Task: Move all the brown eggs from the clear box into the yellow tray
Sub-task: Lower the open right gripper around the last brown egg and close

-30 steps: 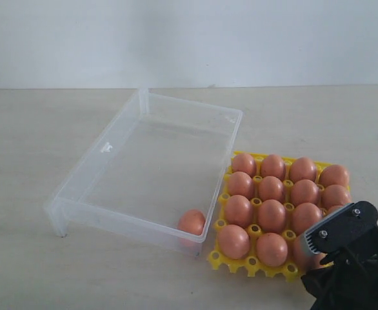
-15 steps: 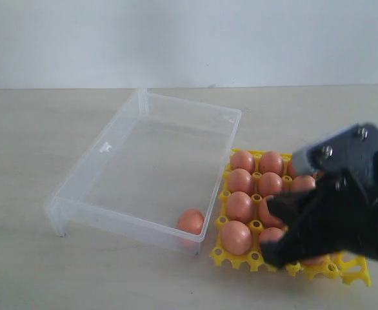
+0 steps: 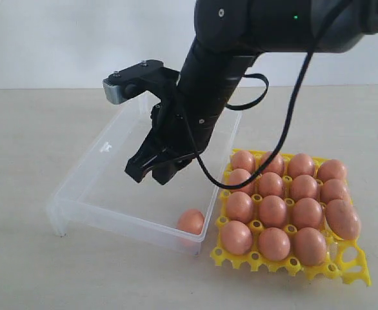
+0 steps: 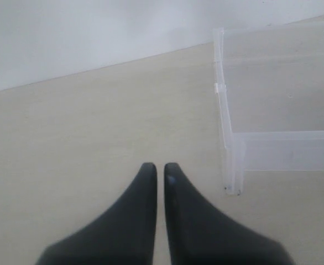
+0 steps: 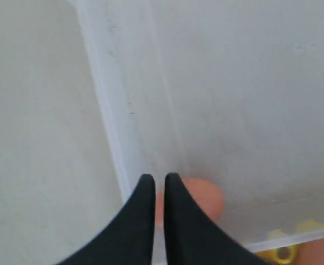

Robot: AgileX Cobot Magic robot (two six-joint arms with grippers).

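The right end effector (image 3: 153, 174), tips pressed together, hangs above the clear plastic box (image 3: 105, 150); one smooth oval egg (image 3: 191, 221) lies below it.

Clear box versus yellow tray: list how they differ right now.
The clear box is transparent with solid low walls; the yellow tray is an opaque openwork grid. The clear box holds one brown egg in a near corner; the yellow tray holds about fifteen, with one corner cell empty. The clear box is larger than the yellow tray. Both sit side by side on the table.
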